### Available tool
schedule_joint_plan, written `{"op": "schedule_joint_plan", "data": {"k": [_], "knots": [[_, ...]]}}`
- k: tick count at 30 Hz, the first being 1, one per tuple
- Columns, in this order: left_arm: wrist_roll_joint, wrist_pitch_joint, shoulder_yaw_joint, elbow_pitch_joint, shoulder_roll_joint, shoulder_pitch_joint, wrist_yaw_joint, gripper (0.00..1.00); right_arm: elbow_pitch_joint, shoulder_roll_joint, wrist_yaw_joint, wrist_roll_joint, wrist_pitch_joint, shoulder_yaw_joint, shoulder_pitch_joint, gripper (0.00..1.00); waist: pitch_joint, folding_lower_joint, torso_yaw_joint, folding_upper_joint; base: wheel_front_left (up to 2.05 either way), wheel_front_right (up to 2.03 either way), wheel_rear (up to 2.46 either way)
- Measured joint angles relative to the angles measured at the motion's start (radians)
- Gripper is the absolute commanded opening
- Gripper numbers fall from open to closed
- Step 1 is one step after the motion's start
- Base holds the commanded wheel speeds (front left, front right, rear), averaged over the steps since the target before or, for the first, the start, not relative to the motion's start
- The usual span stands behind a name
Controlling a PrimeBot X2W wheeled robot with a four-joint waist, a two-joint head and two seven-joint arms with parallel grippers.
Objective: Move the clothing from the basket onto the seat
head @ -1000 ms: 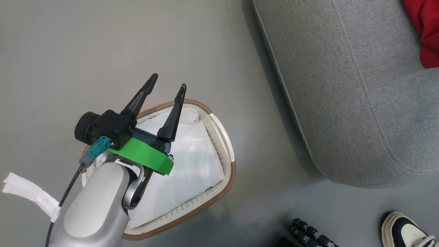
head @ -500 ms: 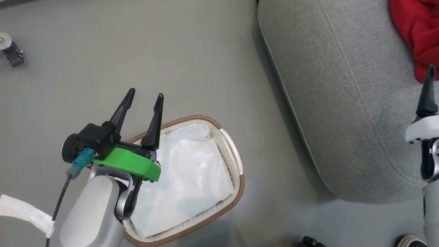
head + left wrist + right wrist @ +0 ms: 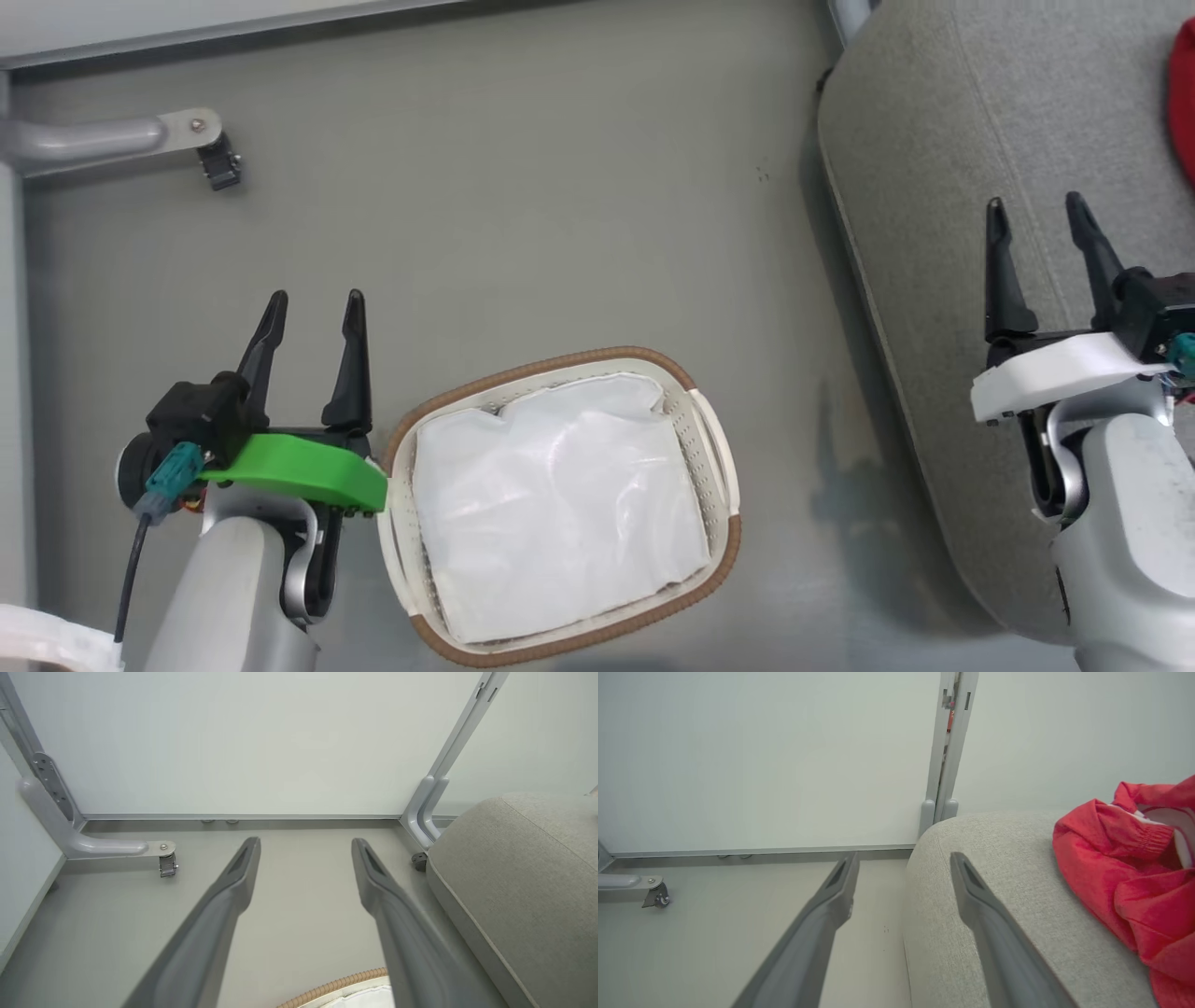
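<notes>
Head view, basket [image 3: 717,446] holding white liner [image 3: 551,523]; red clothing [image 3: 1186,103] on seat [image 3: 934,140]

Open floor [image 3: 560,205] between basket [image 3: 698,448] and seat [image 3: 934,187].

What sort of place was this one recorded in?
Probably a staged test area, not a home: plain white partition panels on castered grey metal feet, and a bare grey floor with a grey seat and a laundry basket on it.
</notes>
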Motion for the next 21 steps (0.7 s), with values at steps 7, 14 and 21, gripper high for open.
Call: {"op": "schedule_joint_plan", "data": {"k": [7,14,21], "knots": [[0.056,0.000,0.068,0.007,-0.024,0.040,0.000,1.00,0.027,0.026,0.000,0.019,0.000,0.101,-0.001,1.00,-0.067,0.0000,0.062,0.0000,0.00,0.00,0.00],[0.059,0.000,0.089,0.018,-0.036,0.070,0.000,1.00,0.050,0.061,0.000,0.028,0.000,0.131,0.015,1.00,-0.131,0.0000,0.097,0.0000,0.00,0.00,0.00],[0.042,0.000,0.095,0.012,-0.052,0.119,0.000,1.00,0.064,0.079,0.000,0.036,0.000,0.126,0.073,1.00,-0.183,0.0000,0.105,0.0000,0.00,0.00,0.00]]}}
